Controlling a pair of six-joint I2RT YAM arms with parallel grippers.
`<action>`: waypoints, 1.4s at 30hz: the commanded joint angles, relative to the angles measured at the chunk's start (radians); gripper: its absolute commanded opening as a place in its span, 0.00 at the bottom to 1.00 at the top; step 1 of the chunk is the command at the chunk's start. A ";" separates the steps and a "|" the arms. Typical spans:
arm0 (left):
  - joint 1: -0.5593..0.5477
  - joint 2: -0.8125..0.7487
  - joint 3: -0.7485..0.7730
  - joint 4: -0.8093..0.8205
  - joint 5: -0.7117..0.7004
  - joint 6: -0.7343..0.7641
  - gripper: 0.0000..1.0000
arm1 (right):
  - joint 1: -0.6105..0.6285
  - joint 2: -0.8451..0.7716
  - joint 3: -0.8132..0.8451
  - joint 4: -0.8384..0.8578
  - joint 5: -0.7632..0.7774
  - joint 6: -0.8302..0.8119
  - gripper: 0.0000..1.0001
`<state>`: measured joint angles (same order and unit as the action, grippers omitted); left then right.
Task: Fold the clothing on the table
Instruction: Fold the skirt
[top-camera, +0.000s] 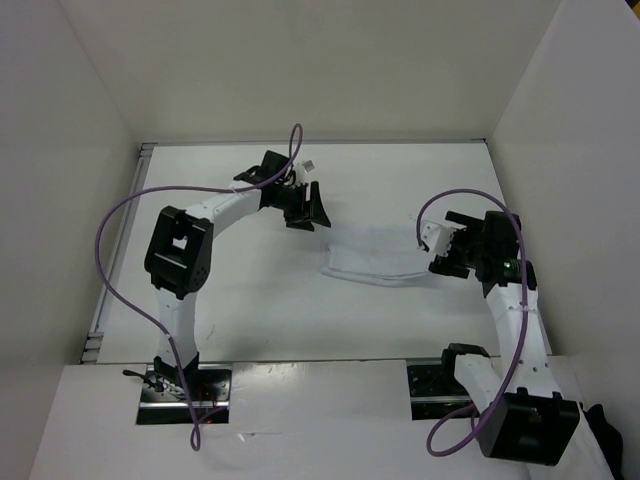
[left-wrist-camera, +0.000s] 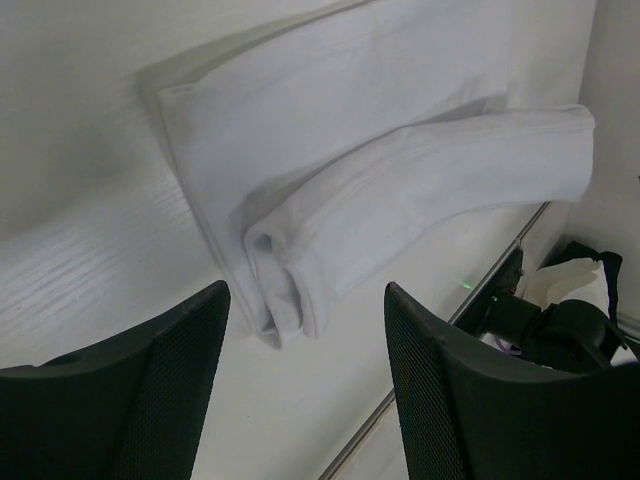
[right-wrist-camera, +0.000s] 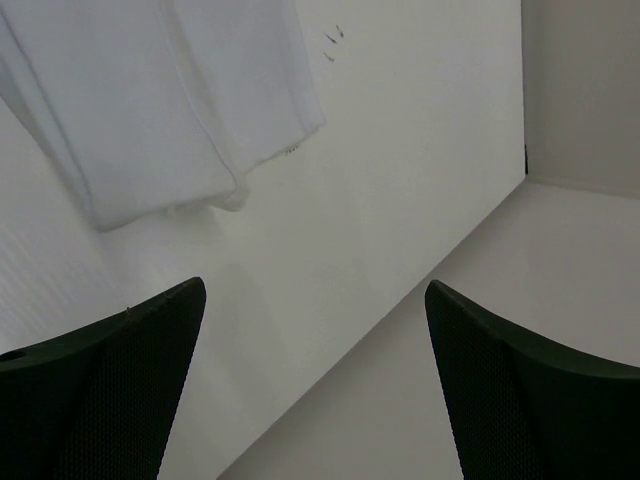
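The clothing (top-camera: 372, 262) is a small white garment lying folded into a narrow band on the table (top-camera: 260, 310), right of centre. In the left wrist view the clothing (left-wrist-camera: 380, 170) shows a flat layer with a rolled fold on top. My left gripper (top-camera: 312, 212) hovers open just off the band's far-left end, and the left gripper (left-wrist-camera: 306, 290) holds nothing between its fingers. My right gripper (top-camera: 442, 262) is open at the band's right end. The right wrist view has the clothing (right-wrist-camera: 150, 100) ahead of the empty right gripper (right-wrist-camera: 315, 285).
White walls close in the table on the left, back and right. A metal strip (left-wrist-camera: 500, 270) marks the near table edge. Beyond it lie a dark garment and a white cloth heap (left-wrist-camera: 585, 300) by the right arm's base. Purple cables loop off both arms.
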<state>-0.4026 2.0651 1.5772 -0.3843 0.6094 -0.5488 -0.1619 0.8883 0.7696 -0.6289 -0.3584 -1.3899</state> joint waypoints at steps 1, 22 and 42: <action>0.010 -0.080 -0.006 0.036 0.003 0.032 0.70 | -0.005 0.011 -0.018 0.014 -0.096 -0.112 0.94; 0.028 -0.165 -0.128 0.027 -0.007 0.032 0.71 | 0.033 0.136 -0.082 -0.060 -0.172 -0.205 0.93; 0.028 -0.174 -0.155 0.027 -0.007 0.023 0.71 | 0.033 0.136 -0.053 -0.137 -0.131 -0.259 0.92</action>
<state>-0.3809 1.9427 1.4364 -0.3672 0.5995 -0.5488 -0.1368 1.0252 0.6895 -0.7361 -0.4808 -1.6157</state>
